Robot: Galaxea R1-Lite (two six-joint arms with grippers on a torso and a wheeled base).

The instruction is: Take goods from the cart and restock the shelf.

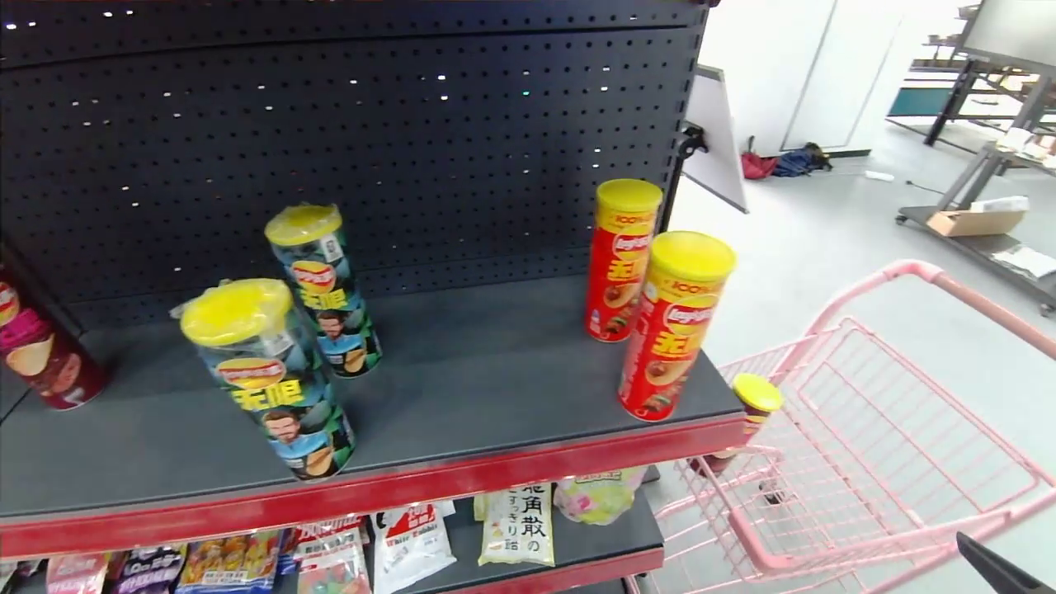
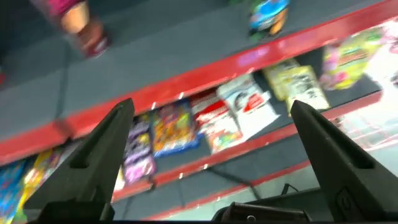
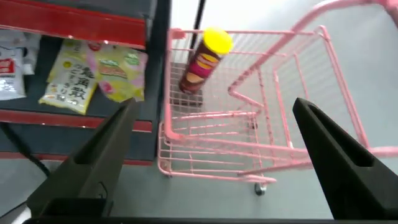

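Observation:
On the dark shelf (image 1: 462,388) stand two red chip cans (image 1: 672,326) (image 1: 620,260) at the right end, two blue-green cans (image 1: 268,375) (image 1: 323,289) toward the left, and a maroon can (image 1: 37,346) at the far left. A brown chip can with a yellow lid (image 1: 752,412) (image 3: 204,59) leans upright in the near corner of the pink wire cart (image 1: 891,462) (image 3: 261,130). My right gripper (image 3: 214,149) hangs open in front of the cart, apart from the can. My left gripper (image 2: 211,143) is open, facing the lower shelf's snack bags (image 2: 205,121).
Snack bags (image 1: 511,524) fill the lower shelf under the red shelf lip (image 1: 371,487). A black pegboard (image 1: 371,124) backs the shelf. The cart stands right of the shelf end on grey floor. A white board (image 1: 716,136) leans past the shelf post.

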